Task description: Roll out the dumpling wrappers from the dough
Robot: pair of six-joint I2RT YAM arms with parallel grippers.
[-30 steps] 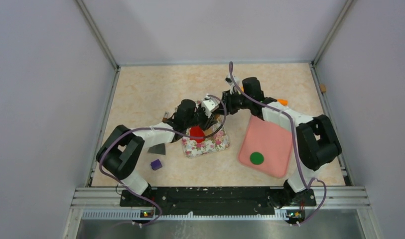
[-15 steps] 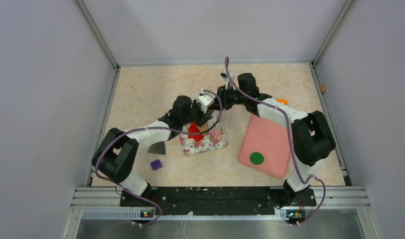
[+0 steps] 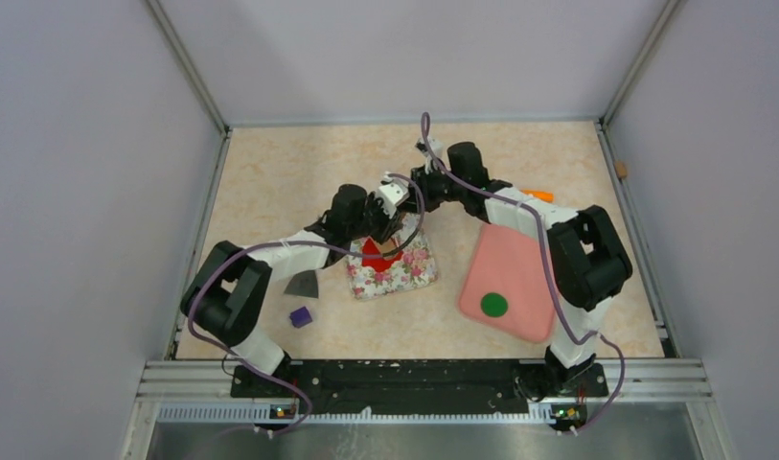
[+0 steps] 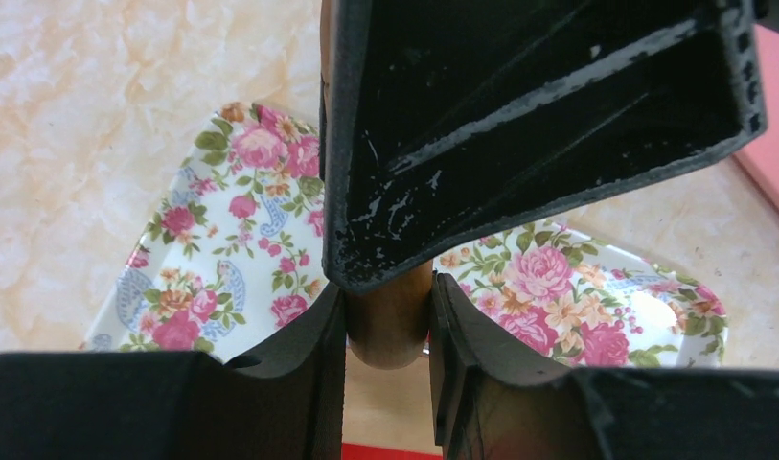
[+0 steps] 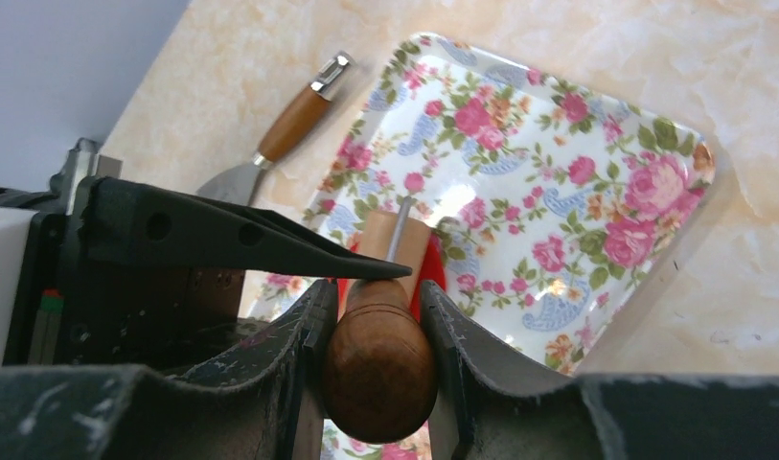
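Note:
A wooden rolling pin (image 5: 393, 245) lies over red clay (image 3: 371, 252) on the floral tray (image 3: 410, 276). My left gripper (image 3: 378, 231) is shut on one brown handle (image 4: 387, 328), and a sliver of the red clay (image 4: 390, 451) shows below it. My right gripper (image 3: 417, 191) is shut on the same handle, with red clay (image 5: 434, 276) showing beside the roller. The pin and grippers hide most of the clay, so I cannot tell its outline. A flat green round disc (image 3: 493, 305) lies on the pink mat (image 3: 519, 259).
A grey scraper (image 3: 302, 284) and a purple cube (image 3: 300, 316) lie left of the tray. A wooden-handled spatula (image 5: 291, 125) rests beside the tray's left side. An orange piece (image 3: 542, 195) sits behind the mat. Metal rails and walls border the table.
Both grippers and the rolling pin have shifted a little left and toward the far side over the tray. The red clay looks much the same.

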